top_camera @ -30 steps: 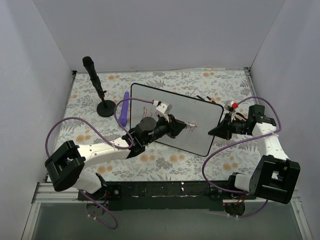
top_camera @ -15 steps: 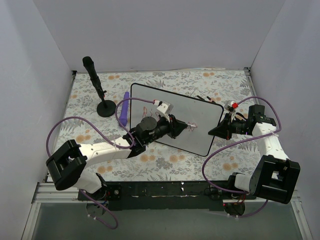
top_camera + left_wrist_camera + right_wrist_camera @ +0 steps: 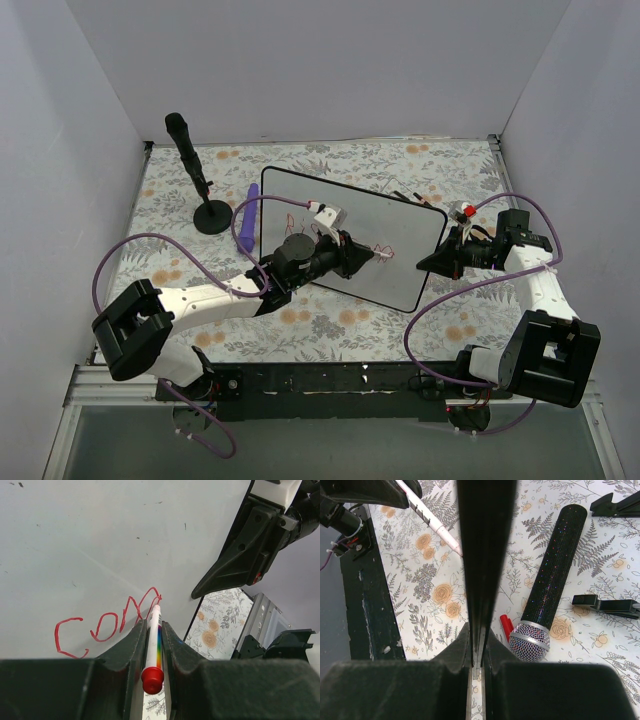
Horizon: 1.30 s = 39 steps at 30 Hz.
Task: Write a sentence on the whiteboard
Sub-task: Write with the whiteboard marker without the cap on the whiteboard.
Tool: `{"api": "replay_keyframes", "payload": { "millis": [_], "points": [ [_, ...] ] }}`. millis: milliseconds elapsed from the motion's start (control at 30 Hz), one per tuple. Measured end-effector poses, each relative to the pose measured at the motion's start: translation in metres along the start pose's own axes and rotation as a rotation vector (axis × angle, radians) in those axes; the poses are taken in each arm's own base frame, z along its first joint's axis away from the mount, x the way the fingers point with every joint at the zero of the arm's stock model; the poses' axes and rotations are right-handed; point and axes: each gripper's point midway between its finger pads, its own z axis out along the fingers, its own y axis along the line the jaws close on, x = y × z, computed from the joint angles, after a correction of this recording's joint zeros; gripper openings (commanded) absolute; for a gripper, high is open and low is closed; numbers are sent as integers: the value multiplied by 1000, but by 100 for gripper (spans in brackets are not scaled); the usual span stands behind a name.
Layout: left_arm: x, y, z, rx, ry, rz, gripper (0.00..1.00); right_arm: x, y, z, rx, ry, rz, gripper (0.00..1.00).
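Whiteboard [image 3: 400, 270] on the table [image 3: 330, 325] is clamped at its right edge by the right gripper [image 3: 477, 630]; a marker [image 3: 154, 635] is pinched by the left gripper [image 3: 153, 625]. The sentence [image 3: 107, 627] is judged mid-word; steady tip contact is needed next.

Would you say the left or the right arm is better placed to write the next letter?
Left. The left fingers grip the marker, tip at the whiteboard beside the red letters; the right fingers clamp the board's edge.
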Motion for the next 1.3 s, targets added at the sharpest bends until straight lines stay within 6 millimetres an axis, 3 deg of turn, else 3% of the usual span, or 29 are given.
{"api": "replay_keyframes", "payload": {
  "millis": [1300],
  "points": [
    [52,9,-1,12,163,-64,0,0,0,0,0,0,-2,1]
  ]
}}
